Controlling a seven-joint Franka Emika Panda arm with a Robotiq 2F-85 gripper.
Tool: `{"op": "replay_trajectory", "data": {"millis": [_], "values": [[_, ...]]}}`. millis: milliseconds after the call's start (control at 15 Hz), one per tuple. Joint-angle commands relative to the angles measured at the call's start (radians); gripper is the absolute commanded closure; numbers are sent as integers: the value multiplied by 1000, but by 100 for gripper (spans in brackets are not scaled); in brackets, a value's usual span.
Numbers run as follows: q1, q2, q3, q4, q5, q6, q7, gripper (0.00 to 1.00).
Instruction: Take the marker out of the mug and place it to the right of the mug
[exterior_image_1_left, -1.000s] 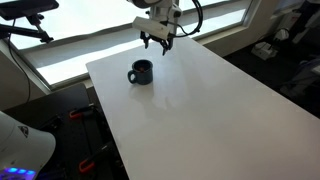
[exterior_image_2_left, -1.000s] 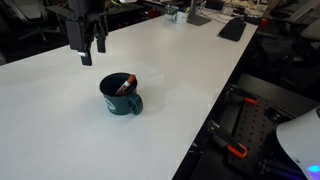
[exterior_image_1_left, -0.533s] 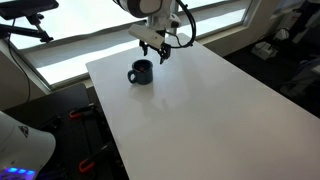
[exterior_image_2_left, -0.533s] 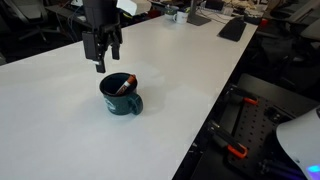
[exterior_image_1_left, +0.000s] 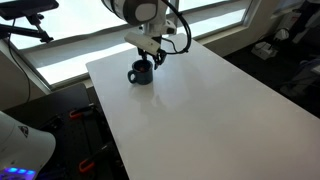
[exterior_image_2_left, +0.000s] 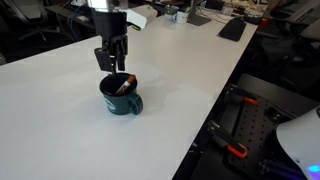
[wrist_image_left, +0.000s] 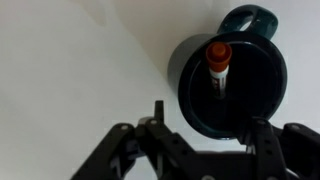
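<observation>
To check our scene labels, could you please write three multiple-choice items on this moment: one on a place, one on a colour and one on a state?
1. Where is the marker relative to the mug? A beside it; B inside it; C under it.
2. What colour is the marker? A red; B green; C yellow.
3. How is the gripper? A shut on the marker; B shut on the mug; C open above the mug.
Answers: B, the wrist view shows it leaning inside; A, its body shows red; C, the jaws stand apart, holding nothing.

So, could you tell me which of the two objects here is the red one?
The marker, the thin stick standing inside the mug; the mug itself is dark green.
</observation>
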Motion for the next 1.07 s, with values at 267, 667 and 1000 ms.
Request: {"op": "replay_trajectory", "data": {"millis": [267,667,1000], "values": [[39,-30,-29,-37,-97,42,116,88],[39,-69,-29,-66,-131,57,109,36],[27,-105,-13,-73,-101,55,90,0]]}}
